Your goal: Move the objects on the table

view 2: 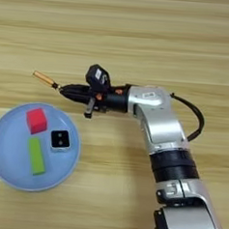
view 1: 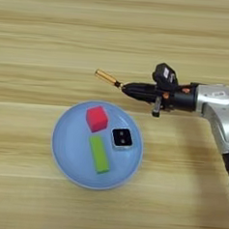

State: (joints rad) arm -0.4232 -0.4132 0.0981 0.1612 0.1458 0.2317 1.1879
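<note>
The table (view 1: 117, 34) fills both views, a broad light-tan wooden top crossed by plank lines running left to right. The silver forearm (view 2: 157, 122) is seen reaching in from the lower right, bent at a black joint and stretched leftward across the wood, with a black cable looped beside it.

A round light-blue plate (view 1: 68, 152) is set on the near left part of the table. Three of the objects are gathered on it. The green bar (view 1: 99, 153) is laid flat near the plate's middle, running from the centre toward the near rim. The red cube (view 1: 97, 118) is placed just beyond the bar's far end, close to it. The silver cube (view 1: 122, 138) is set to the right of the bar, its black face with two dots turned upward.

The screwdriver (view 1: 107, 77) is found off the plate, beyond its far rim, with the orange handle pointing left and away.

The gripper (view 1: 127, 88) is held above the table past the plate's far right rim. Its black fingers are brought together to a point, and the screwdriver's thin shaft is pinched at their tips.
</note>
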